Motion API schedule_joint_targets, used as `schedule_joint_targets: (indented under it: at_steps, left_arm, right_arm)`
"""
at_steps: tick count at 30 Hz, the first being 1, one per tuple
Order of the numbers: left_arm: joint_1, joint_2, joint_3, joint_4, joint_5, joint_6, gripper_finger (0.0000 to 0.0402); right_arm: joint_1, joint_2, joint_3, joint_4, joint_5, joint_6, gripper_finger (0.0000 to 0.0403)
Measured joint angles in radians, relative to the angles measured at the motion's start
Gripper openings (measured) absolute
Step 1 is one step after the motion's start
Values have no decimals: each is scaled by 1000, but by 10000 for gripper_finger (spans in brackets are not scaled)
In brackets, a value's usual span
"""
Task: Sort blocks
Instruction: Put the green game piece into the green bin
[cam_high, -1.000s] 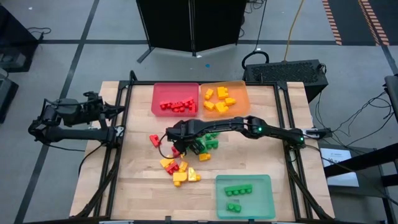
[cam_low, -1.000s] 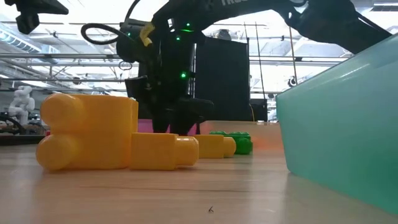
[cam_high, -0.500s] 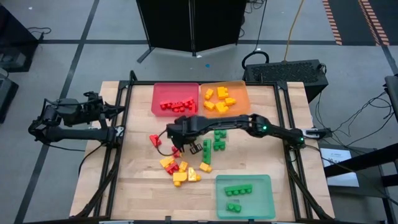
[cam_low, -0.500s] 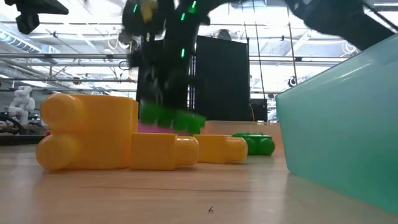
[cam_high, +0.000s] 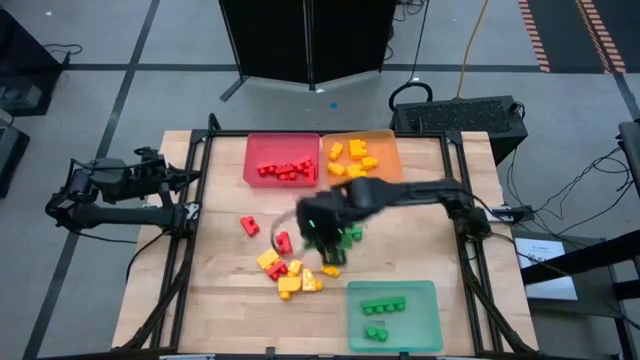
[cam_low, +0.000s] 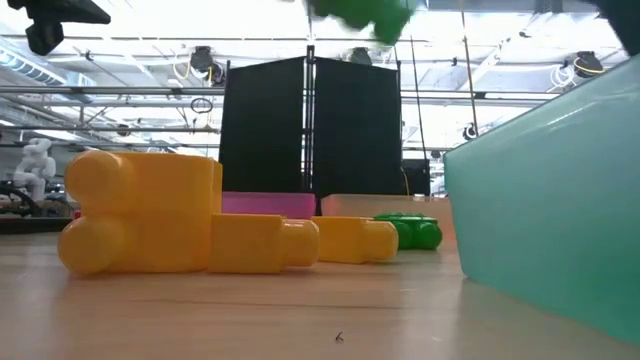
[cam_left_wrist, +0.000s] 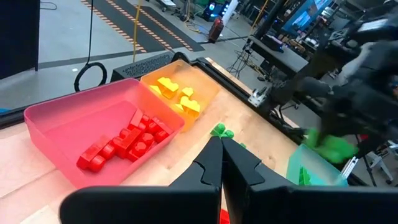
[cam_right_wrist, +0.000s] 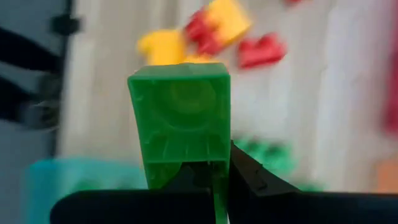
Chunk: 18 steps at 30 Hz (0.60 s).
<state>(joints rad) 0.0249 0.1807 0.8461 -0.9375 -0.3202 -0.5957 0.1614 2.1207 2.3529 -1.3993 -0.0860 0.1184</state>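
Carrying a green studded plastic brick (cam_right_wrist: 180, 121) clenched in my right jaws (cam_high: 322, 238) above desk centre, left jaws (cam_left_wrist: 221, 163) shut idle at nine o'clock, I judge sorting half done: red and yellow bricks (cam_high: 285, 272) remain loose.

I have a green block (cam_right_wrist: 180, 121) pinched in my right gripper (cam_right_wrist: 211, 177), lifted clear of the table (cam_high: 220, 300), its hollow underside facing my wrist camera. Red blocks (cam_high: 283, 171) lie in the red tray (cam_high: 252, 150), yellow ones (cam_high: 353, 160) in the orange tray (cam_high: 388, 140), green ones (cam_high: 384, 306) in the green tray (cam_high: 425, 335). Loose red, yellow and green blocks (cam_high: 288, 270) lie scattered mid-table.
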Motion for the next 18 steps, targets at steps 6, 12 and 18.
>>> schedule_joint_targets:
  at_steps: [6,12,18]
  left_arm:
    - [0,0,0,0,0,3,2]
    - [0,0,0,-1,0,8,2]
    - [0,0,0,0,0,8,2]
  right_arm:
    - [184,-54,-1,-176,8,301,4]
    - [344,-44,-109,-173,26,478,4]
    - [417,-38,-280,-29,-33,559,6]
